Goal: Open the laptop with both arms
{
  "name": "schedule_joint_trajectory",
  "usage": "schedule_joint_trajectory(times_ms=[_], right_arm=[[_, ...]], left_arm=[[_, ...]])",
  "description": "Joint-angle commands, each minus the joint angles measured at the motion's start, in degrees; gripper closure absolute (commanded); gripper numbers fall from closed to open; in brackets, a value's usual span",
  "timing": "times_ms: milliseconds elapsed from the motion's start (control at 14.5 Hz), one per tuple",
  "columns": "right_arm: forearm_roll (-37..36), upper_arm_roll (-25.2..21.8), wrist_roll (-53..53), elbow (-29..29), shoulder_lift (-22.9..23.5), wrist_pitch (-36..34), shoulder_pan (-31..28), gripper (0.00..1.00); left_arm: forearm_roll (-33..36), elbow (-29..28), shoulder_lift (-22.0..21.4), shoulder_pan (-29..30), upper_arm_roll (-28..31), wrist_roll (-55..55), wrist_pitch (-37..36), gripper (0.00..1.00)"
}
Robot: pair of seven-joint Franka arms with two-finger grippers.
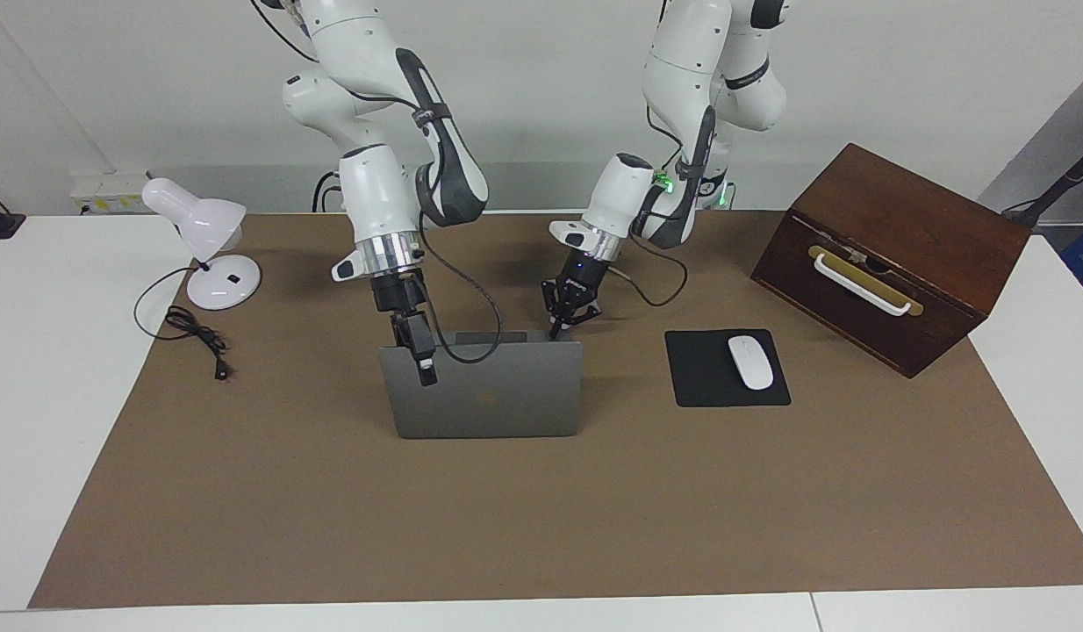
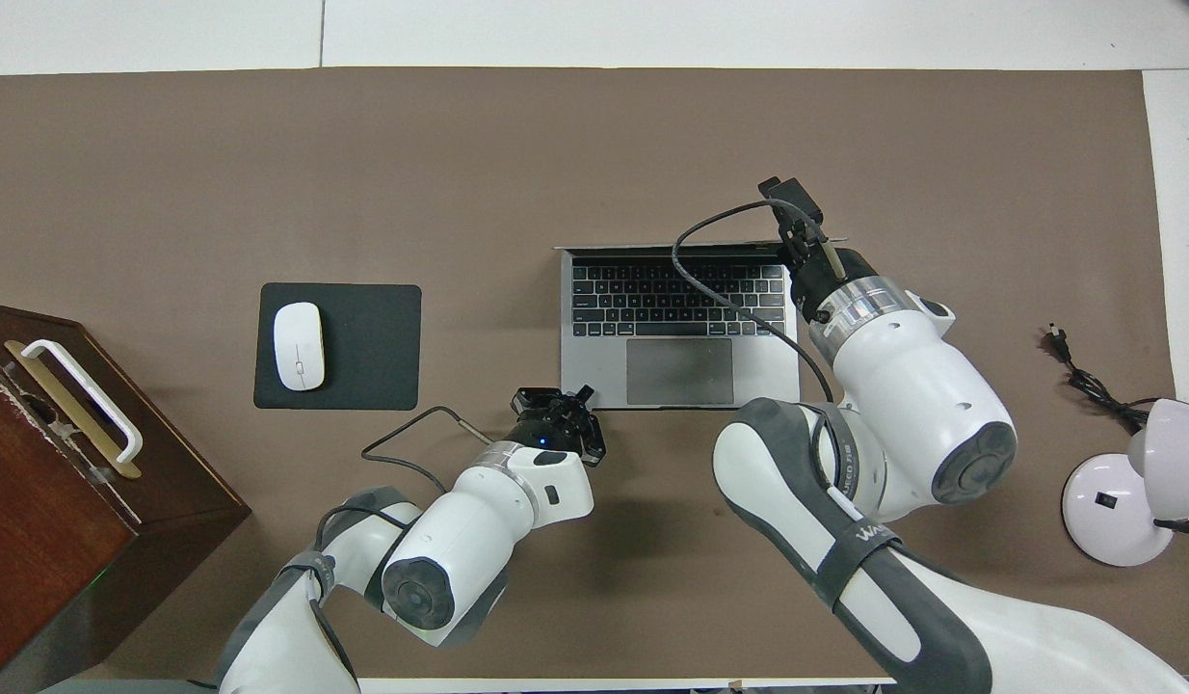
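Laptop open at mat centre, lid upright.
Right gripper at the lid's top edge, grip unclear; left gripper open by the base's corner; mouse pad at nine o'clock.

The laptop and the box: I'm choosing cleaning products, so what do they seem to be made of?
The laptop looks like matte, silver-grey metal, probably aluminium: an even, dull sheen on its deck and lid, with black keys. The box looks like dark, stained wood with a smooth, faintly glossy finish: reddish-brown faces with lighter wear at the edges. Its handle looks white, perhaps plastic or painted metal, on a brass-coloured plate.
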Motion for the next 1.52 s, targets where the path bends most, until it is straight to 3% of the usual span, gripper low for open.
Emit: schedule_joint_trajectory(times_ms=[0,690,897,1103,1241,1448], right_arm=[[0.6,0.3,-3.2,3.6,1.6,-2.2,-2.0,0.0],[0.5,0.3,-6.4,6.3,2.8,-5.1,-3.2,0.0],[0.5,0.3,-29.5,6.3,1.6,-14.1,-9.4,0.0],[0.6,0.0,-48.7,9.0,-2.1,-30.6,-16.8,0.0],[0.5,-0.2,-50.0,9.2,-4.3,-37.5,-19.3,0.0],[0.4,-0.4,-50.0,9.1,-5.5,-40.6,-20.5,0.0]], left_arm=[[0.6,1.2,1.6,0.2,0.2,0.7,1.4,1.0],[0.6,1.7,2.1,0.1,0.2,0.7,1.4,1.0],[0.5,1.7,2.5,0.0,0.2,0.8,1.4,1.0],[0.5,1.7,2.7,0.0,0.2,0.8,1.4,1.0],[0.5,1.7,2.7,0.0,0.2,0.8,1.4,1.0],[0.5,1.7,2.7,0.0,0.2,0.8,1.4,1.0]])
